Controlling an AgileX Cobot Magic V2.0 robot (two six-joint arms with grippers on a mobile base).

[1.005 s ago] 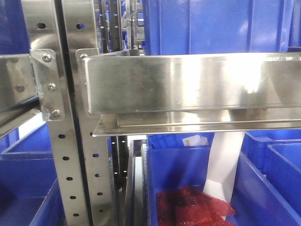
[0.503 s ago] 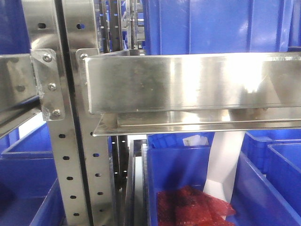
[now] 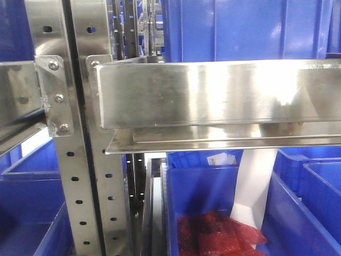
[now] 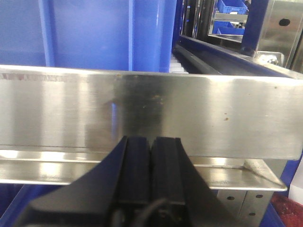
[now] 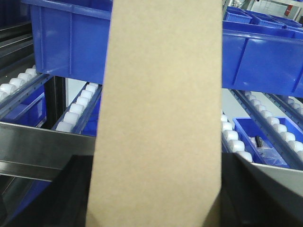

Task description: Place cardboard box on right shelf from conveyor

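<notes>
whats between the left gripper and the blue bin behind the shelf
The shelf's tall steel front lip stands between them: in the left wrist view the left gripper, jaws together, faces it, and the blue bin rises behind it.

The front view faces the shiny stainless-steel shelf lip [image 3: 213, 93] level and close; the left wrist view (closer still) shares that lip; the right wrist view looks past a plain tan cardboard box [image 5: 161, 118] toward blue plastic bins [image 5: 71, 42].

- You get only part of the cardboard box [image 5: 158, 113]: the right wrist view cuts it off top and bottom, and it hides the middle of the blue bins [image 5: 71, 42] behind.
- The right shelf [image 3: 213, 93] runs off the front view's right edge, and its lip hides its floor.
- The bottom edge cuts off the left gripper [image 4: 150, 144].
- The white patch [image 3: 219, 159] is too small for you to read.
</notes>
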